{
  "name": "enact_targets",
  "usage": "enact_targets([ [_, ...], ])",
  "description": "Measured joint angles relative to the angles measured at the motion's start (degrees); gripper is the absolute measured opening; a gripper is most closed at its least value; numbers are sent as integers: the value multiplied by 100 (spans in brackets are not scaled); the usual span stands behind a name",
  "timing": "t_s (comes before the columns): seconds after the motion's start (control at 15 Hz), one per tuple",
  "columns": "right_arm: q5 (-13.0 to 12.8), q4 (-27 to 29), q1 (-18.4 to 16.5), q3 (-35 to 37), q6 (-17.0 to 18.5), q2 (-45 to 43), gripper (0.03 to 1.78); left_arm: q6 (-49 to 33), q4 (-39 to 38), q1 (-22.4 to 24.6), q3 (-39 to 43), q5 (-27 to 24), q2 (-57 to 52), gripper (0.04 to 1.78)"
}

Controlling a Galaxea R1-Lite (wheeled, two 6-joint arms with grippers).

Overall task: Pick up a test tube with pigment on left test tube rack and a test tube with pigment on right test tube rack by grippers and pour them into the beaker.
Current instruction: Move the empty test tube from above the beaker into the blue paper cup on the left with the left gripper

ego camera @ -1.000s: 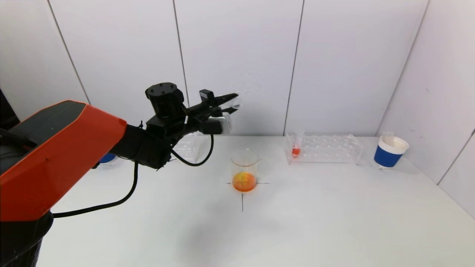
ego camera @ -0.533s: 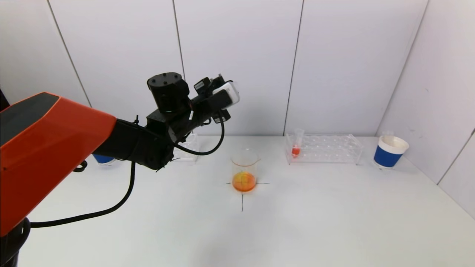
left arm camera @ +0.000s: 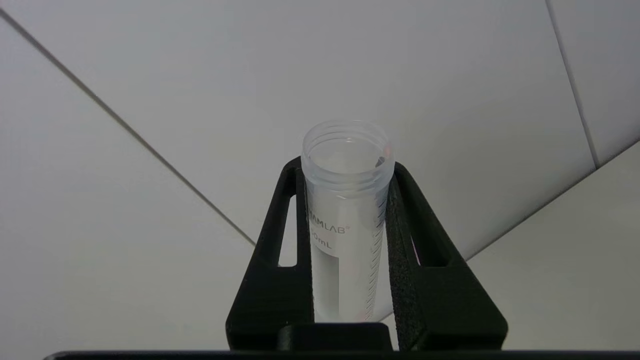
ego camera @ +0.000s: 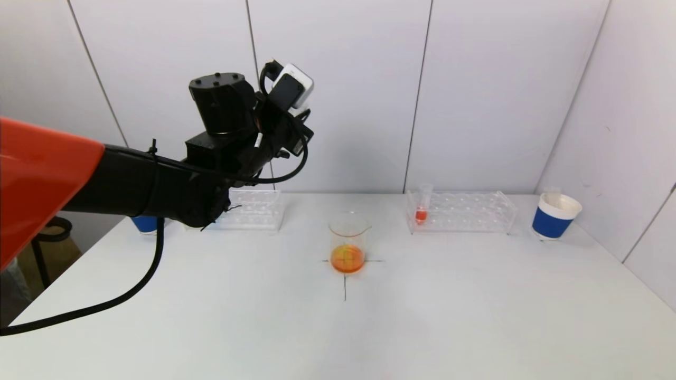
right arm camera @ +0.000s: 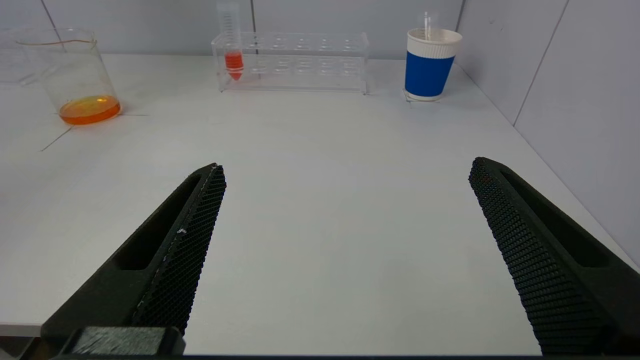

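A: Head view: our left gripper (ego camera: 296,113), upper left of the frame; beaker (ego camera: 347,243) at centre.

B: Left wrist: jaws pinch the empty tube (left arm camera: 345,220) — light, slick plastic.

A: Right wrist: right gripper (right arm camera: 347,172) spread wide; take the red tube (right arm camera: 231,45), upper left, mid-barrel.

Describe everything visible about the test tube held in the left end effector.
The test tube is clear, frosted-looking plastic with a threaded open mouth and no cap. Printed lettering and a graduated scale run along its side, beside a pale blank label patch. It looks empty, with at most a faint pink trace near the rim. The left end effector is shut on it, its two black fingers pressing either side below the threads. It is held in the air with the wall panels behind it.
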Motion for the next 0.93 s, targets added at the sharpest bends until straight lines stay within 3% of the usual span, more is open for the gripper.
enact_targets([
  [0.47, -2, -1, 0, 0, 0, 0, 177, -1755, 1770, 143, -422, 1218, -749, 44],
  [0.93, 0, -1, -2, 0, 0, 0, 177, -2186, 2369, 1133, -423, 1187, -1164, 44],
])
